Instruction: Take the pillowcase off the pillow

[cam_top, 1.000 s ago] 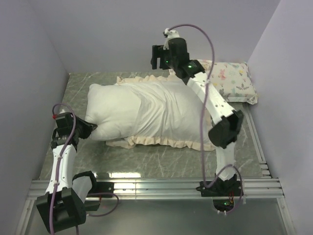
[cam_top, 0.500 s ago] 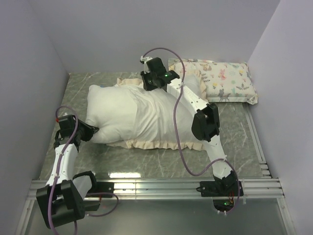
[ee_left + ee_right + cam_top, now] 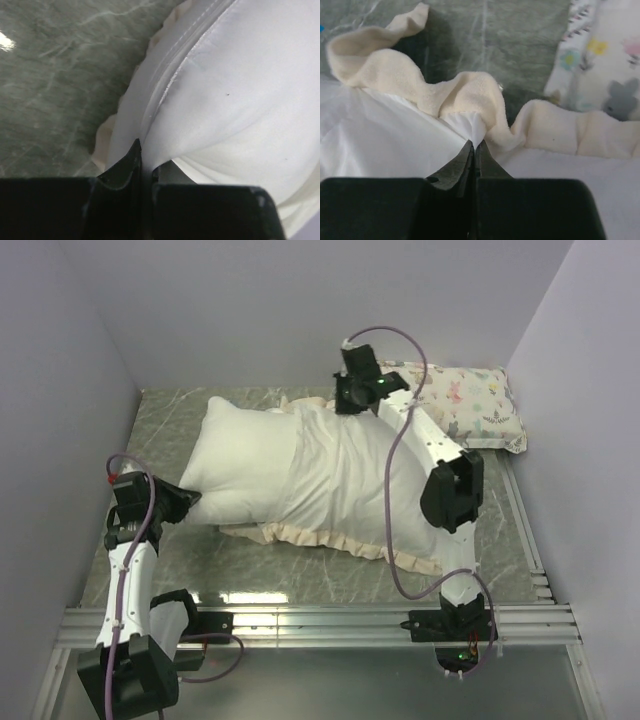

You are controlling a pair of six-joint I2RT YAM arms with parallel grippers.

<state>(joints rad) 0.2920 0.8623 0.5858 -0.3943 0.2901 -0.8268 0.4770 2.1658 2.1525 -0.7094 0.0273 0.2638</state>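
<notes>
You have the large plump white pillow (image 3: 245, 450) lying across the middle of the green marbled table (image 3: 170, 570), its bare end toward 9 o'clock. The soft pillowcase (image 3: 365, 480), white inner side out with a cream ruffled frill (image 3: 330, 540), covers the half toward 3 o'clock. Your left gripper (image 3: 188, 502) sits at the pillow's 8 o'clock corner, jaws pressed together on white pillow fabric beside a seam. Your right gripper (image 3: 345, 405), at 12 o'clock of the pillowcase, pinches its white cloth just under the frill. A small animal-print pillow (image 3: 470, 405) lies at 2 o'clock, just beside the frill.
</notes>
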